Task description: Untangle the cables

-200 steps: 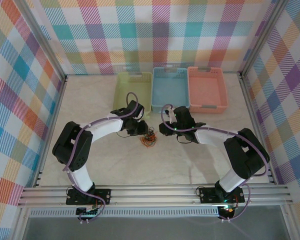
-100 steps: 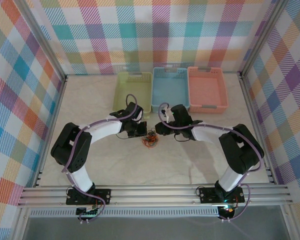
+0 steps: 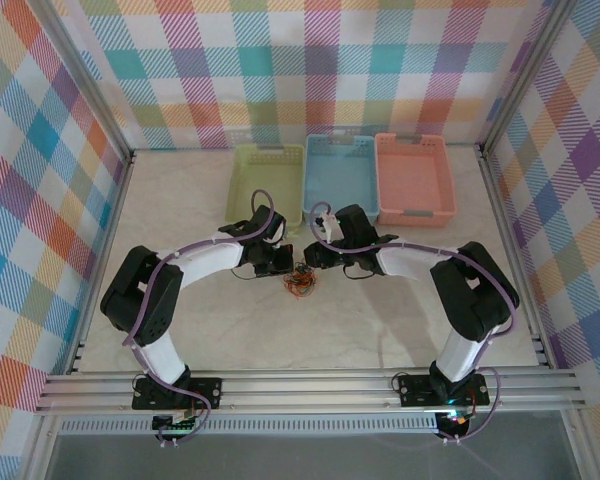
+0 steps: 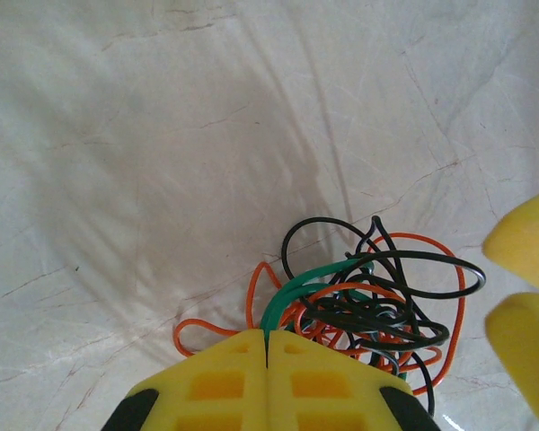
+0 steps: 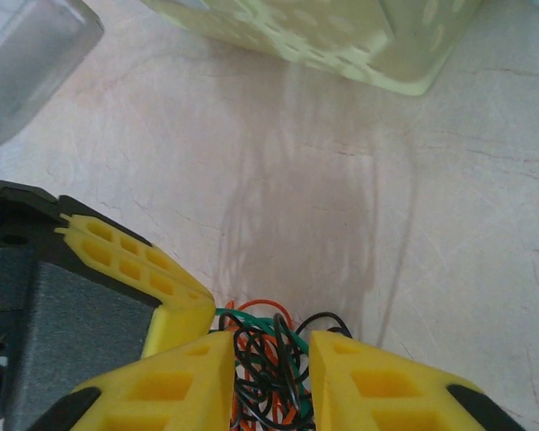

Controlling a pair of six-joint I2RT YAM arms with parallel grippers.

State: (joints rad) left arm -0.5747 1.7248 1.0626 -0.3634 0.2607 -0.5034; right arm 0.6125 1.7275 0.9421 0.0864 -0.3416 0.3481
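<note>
Pinching a green cable (image 4: 292,292), the left gripper (image 4: 266,341) sits at the bottom centre of the left wrist view. Its two yellow fingers (image 4: 216,382) are pressed flat together, and the strand comes straight out of the seam between them. The rest of the cables (image 4: 368,310) are black, orange and green loops in one knot. They lie on the pale table (image 4: 162,135) just past those tips, in the lower right of that frame.

In the right wrist view the right gripper (image 5: 269,382) fills the bottom edge. Its yellow fingers stand apart, one on each side of the knot. The loops lie in the gap and reach the inner faces, but the fingers do not squeeze them. One finger of the left gripper slants in from the left of this frame and ends just beside the knot. A pale green basket (image 5: 341,36) crosses the top of the frame.

In the top view both grippers meet over the knot a little below the middle of the frame. Compared with a second ago, the right arm has swung leftward. Its gripper now stands right at the knot, and its elbow has drawn in from the right side. The left arm has hardly shifted, and the knot lies in about the same spot.
</note>
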